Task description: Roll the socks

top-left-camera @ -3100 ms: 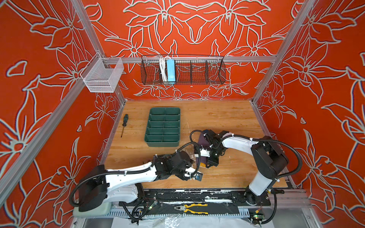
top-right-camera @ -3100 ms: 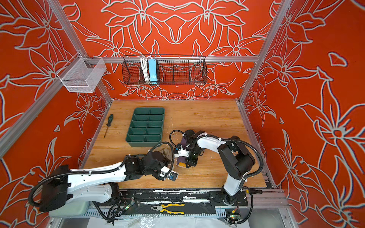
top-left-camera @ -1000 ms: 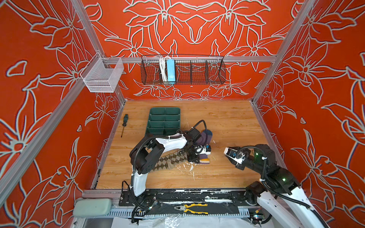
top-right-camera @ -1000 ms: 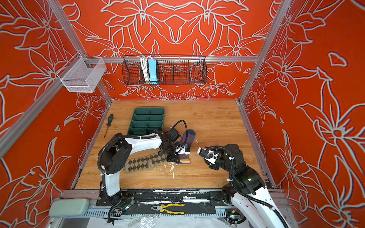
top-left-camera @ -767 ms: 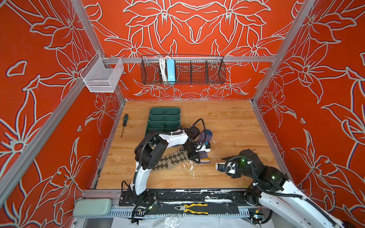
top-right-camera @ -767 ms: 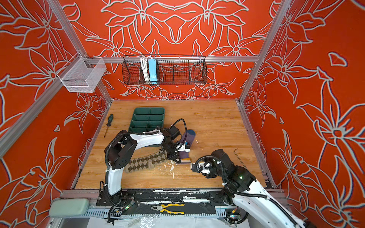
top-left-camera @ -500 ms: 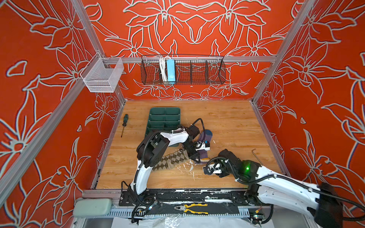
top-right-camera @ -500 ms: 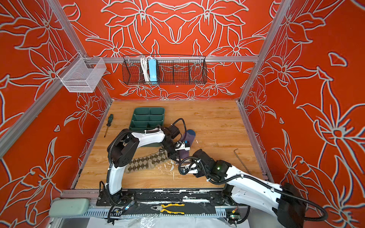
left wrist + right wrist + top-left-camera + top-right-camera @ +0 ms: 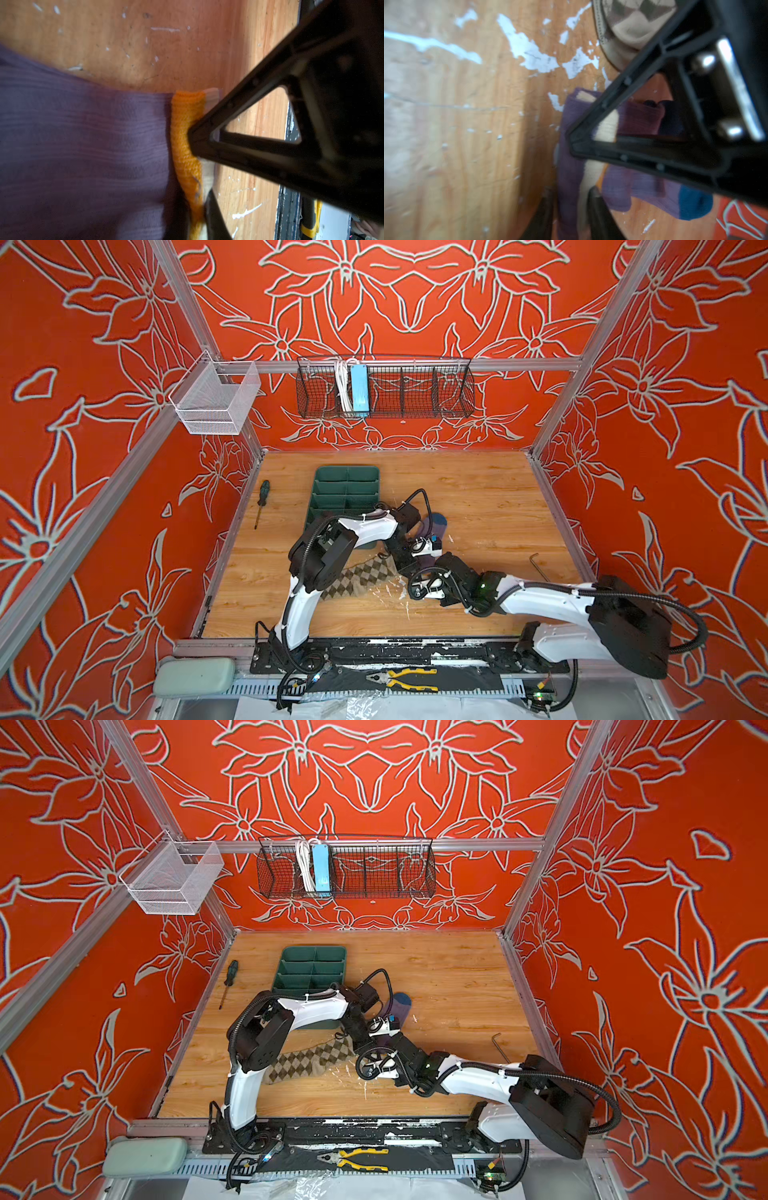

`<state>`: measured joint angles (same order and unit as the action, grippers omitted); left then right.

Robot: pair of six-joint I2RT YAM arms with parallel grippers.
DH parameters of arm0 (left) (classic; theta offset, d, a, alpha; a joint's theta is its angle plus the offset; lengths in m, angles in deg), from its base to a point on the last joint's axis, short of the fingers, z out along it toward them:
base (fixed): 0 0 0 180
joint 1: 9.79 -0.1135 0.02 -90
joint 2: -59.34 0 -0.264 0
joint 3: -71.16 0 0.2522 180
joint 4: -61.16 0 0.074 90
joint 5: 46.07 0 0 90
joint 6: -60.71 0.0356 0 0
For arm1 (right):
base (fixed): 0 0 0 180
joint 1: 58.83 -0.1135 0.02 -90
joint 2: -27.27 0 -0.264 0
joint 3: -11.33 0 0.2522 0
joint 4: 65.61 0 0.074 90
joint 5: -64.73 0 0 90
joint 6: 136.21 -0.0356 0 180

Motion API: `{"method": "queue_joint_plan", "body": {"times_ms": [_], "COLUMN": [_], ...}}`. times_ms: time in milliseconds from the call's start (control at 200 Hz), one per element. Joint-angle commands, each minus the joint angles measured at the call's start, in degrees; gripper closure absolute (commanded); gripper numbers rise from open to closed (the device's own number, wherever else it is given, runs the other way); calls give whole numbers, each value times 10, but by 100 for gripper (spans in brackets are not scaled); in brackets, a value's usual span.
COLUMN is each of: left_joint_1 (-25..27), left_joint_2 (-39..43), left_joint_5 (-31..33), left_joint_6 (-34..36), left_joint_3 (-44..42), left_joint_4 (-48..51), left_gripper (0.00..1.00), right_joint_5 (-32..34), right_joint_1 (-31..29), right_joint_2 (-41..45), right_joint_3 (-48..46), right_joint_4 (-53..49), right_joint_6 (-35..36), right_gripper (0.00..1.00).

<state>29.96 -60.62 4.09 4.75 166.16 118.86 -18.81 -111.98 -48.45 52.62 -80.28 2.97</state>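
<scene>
Two socks on file; location of each? — Supervisor

Both are on the wooden counter, near its middle front. The argyle sock lies flat just in front of the green divided tray, partly hidden beneath the left arm in both top views. The purple sock lies to the tray's right, teal toe toward the back wall, its cuff end under the two wrists. — Inspector

State of the left side? — Supervisor

The left claw is down at the yellow cuff. One finger touches the cuff, and the tips stand a little apart with the cuff edge between them. Whether they pinch it, I cannot tell. — Inspector

And the right? — Supervisor

The right claw sits at the same end of the purple sock. The fabric there is folded over on itself, pale inner side showing, and it lies between the fingers. The view is blurred, so I cannot tell if they are clamped. The argyle sock's end lies near that claw. — Inspector

Other items? — Supervisor

A screwdriver lies near the left wall and a hex key near the right wall, both well apart from the socks. — Inspector
</scene>
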Motion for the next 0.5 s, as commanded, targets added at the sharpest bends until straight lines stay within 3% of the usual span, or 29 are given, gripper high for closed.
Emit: {"method": "queue_joint_plan", "body": {"times_ms": [0,160,305,495], "left_joint_1": [5,5,1,-33], "left_joint_2": [-14,11,70,199], "left_joint_5": [8,22,38,88], "left_joint_6": [12,8,-26,-110], "left_joint_3": [-5,-17,-51,-128], "left_joint_4": [16,1,-63,-206], "left_gripper": [85,78,66,58], "right_joint_5": [20,19,-13,-58], "right_joint_1": [-4,-4,-3,5], "right_joint_2": [-23,-20,-16,-29], "right_joint_3": [9,13,28,52], "right_joint_4": [-3,-36,-99,-152], "right_joint_6": [-20,-29,-41,-63], "right_gripper": [82,100,100,100]}}
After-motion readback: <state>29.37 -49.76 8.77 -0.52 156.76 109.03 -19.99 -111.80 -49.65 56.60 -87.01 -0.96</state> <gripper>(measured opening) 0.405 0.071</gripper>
